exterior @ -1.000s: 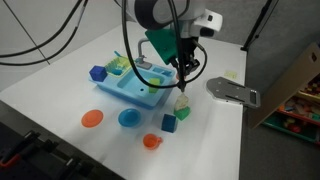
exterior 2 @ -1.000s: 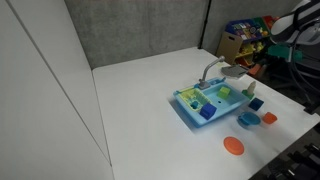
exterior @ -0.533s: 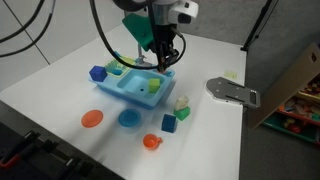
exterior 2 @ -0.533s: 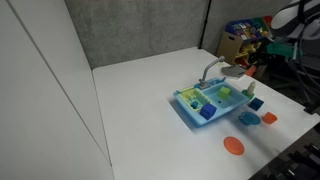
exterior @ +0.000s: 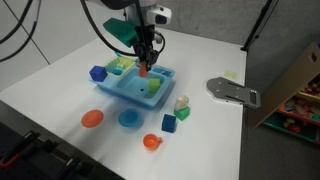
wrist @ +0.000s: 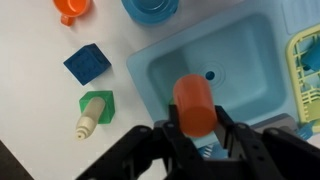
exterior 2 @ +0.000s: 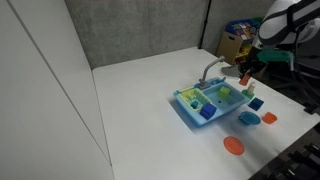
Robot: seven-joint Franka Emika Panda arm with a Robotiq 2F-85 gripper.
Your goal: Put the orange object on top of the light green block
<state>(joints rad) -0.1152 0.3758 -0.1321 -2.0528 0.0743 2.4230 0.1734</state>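
Observation:
My gripper (exterior: 143, 68) is shut on the orange object (wrist: 194, 103), a small orange cylinder, and holds it above the basin of the light blue toy sink (exterior: 128, 92). The object also shows in an exterior view (exterior 2: 244, 77). The light green block (exterior: 153, 87) lies inside the sink basin, just right of the gripper in that view; it also shows in an exterior view (exterior 2: 224, 93). In the wrist view the sink basin (wrist: 236, 62) lies beneath the orange object, and I cannot make out the light green block there.
On the white table near the sink: an orange plate (exterior: 92, 118), blue bowl (exterior: 129, 119), orange cup (exterior: 151, 142), a blue cube (exterior: 97, 73) (exterior: 169, 125), a darker green block (exterior: 169, 124) (wrist: 95, 108), a grey metal piece (exterior: 232, 91).
My gripper, holding the orange object, has moved from beside the sink's right end, near the loose blocks, to a spot over the sink basin.

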